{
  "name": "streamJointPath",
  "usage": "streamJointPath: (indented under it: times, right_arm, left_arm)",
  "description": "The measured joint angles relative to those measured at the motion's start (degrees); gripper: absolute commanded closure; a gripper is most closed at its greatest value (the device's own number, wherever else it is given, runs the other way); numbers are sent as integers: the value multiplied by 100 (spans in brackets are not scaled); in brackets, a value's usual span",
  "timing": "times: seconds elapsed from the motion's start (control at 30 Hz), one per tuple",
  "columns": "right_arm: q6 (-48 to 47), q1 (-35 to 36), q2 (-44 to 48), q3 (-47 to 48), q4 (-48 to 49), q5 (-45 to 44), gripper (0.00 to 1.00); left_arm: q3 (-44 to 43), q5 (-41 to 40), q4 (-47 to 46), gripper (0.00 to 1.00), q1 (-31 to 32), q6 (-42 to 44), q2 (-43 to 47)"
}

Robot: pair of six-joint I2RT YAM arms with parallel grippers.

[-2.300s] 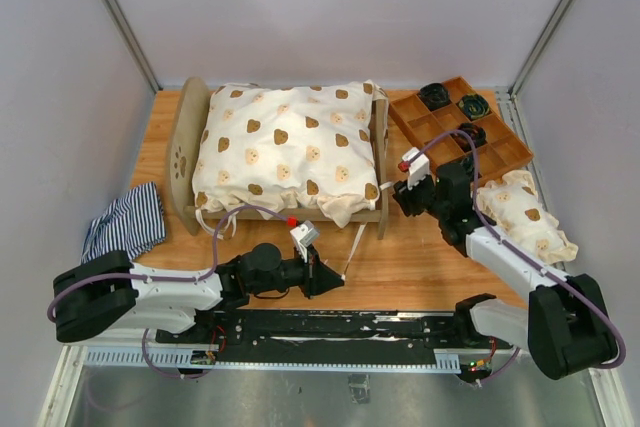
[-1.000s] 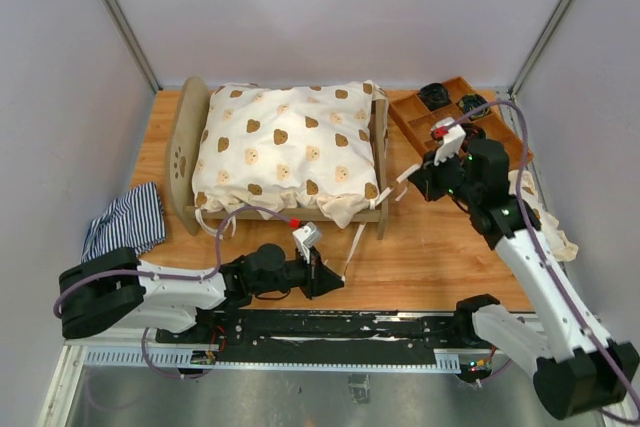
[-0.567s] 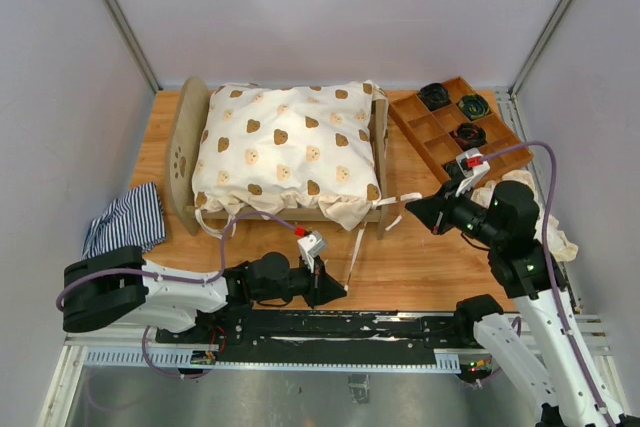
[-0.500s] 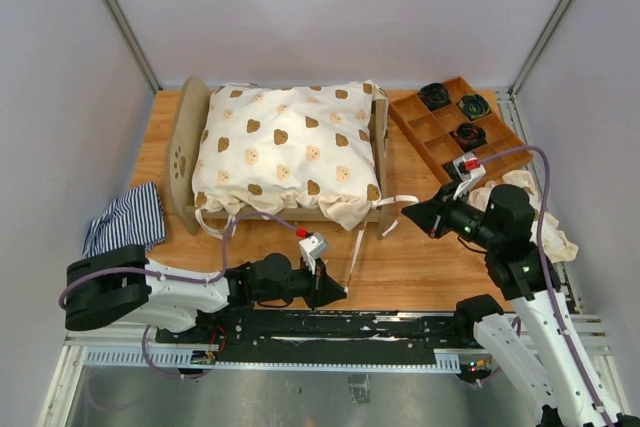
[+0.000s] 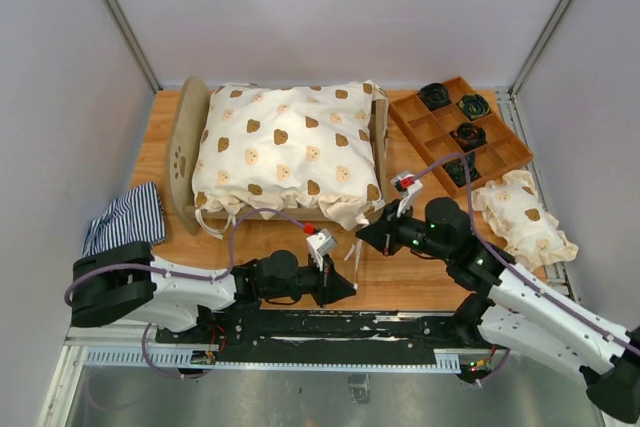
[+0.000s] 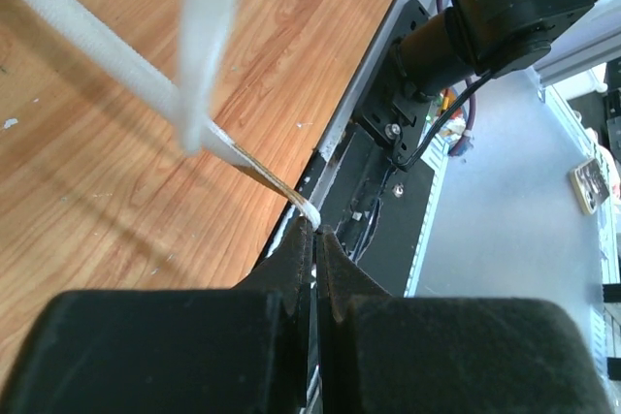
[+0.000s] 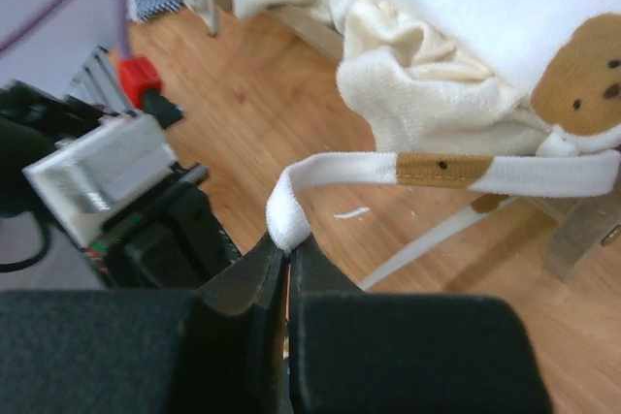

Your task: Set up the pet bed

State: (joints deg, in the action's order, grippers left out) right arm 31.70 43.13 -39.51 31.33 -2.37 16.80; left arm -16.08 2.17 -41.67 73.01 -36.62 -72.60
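2 limp, slippery ties [image 7: 340, 170] trail off the soft cushion [image 5: 285, 147] on the light bed [image 5: 185, 147] at the table's [image 5: 400, 282] upper centre, the left claw [image 6: 312, 230] and right claw [image 7: 284, 249] each pinching 1 near its end, likely the surest hold.

A light brown wooden surface [image 5: 395, 279] fills the middle of the frame between pale walls. The pet bed [image 5: 181, 157] stands on it at upper centre, headboard to the left. A crumpled navy-and-white striped cloth [image 5: 125, 219] lies at the left edge, apart from the bed. A brown compartment tray [image 5: 424, 129] sits at the upper right, angled, and a small bear-print pillow [image 5: 522, 219] lies just below it
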Motion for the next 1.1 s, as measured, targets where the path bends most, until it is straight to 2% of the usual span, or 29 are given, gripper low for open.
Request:
streamJointPath:
  times: [0.1, 0.2, 0.27, 0.37, 0.57, 0.73, 0.83, 0.97, 1.1]
  right_arm:
    - [-310, 435, -507, 2, 33, -555, 99]
    - [-621, 616, -1001, 55, -118, -815, 90]
    - [-807, 647, -1154, 118, -337, -933, 81]
    - [-1207, 669, -1121, 278, -741, -1128, 70]
    - [-2288, 678, -575, 387, -916, -1397, 59]
    - [-3351, 680, -614, 387, -922, -1231, 59]
    - [-3733, 682, -758, 387, -955, -1290, 68]
    - [-3641, 684, -885, 387, -656, -1718, 72]
    - [-3248, 693, -1060, 315, 66, -1580, 72]
  left_arm:
    - [-2, -20, -4, 100, 0, 15, 50]
    - [0, -118, -4, 100, 11, 35, 151]
    - [0, -238, -7, 100, 15, 50, 234]
    - [-52, -389, 68, 100, 13, 114, 304]
    - [-221, -466, 173, 100, -339, 190, 400]
    - [-380, -398, 227, 100, -640, 243, 411]
    - [-455, -323, 236, 100, -688, 286, 417]
    - [-461, -267, 236, 100, -699, 313, 431]
    - [-380, -243, 214, 100, -702, 297, 476]
